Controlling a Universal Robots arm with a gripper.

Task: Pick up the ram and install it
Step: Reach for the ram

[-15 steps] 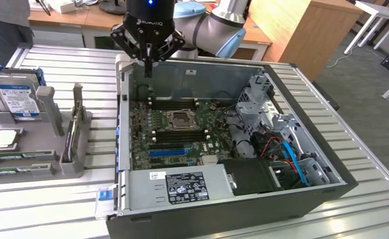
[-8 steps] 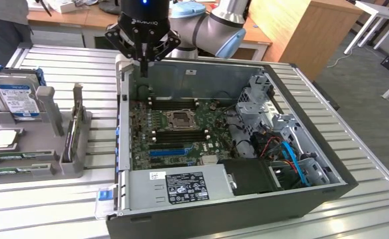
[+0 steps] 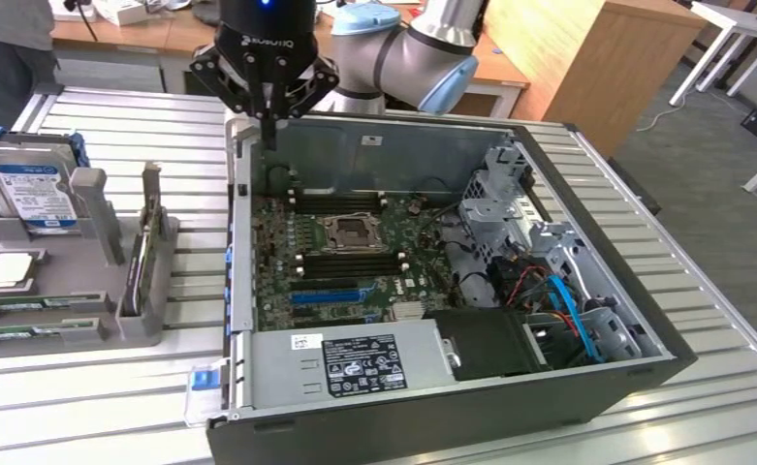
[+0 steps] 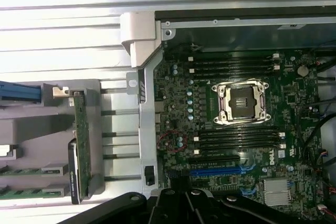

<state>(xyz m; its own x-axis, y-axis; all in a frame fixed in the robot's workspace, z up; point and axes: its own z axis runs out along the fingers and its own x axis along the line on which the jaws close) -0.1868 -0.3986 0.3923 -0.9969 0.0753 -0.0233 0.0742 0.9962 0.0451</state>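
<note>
One ribbed aluminium table carries an open black computer case with its green motherboard exposed. A wooden cabinet stands far off at the exterior view's right. The black pincer hovers above the case's far corner on the exterior view's left, fingers pressed fully together, gripping nothing. The ram, a thin green stick, lies in a grey plastic rack at the near left, well apart from the pincer.

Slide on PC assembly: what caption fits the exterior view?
Shut end effector hovers above the open computer case's far wall; the ram rests in the grey holder on the exterior view's left.
</note>
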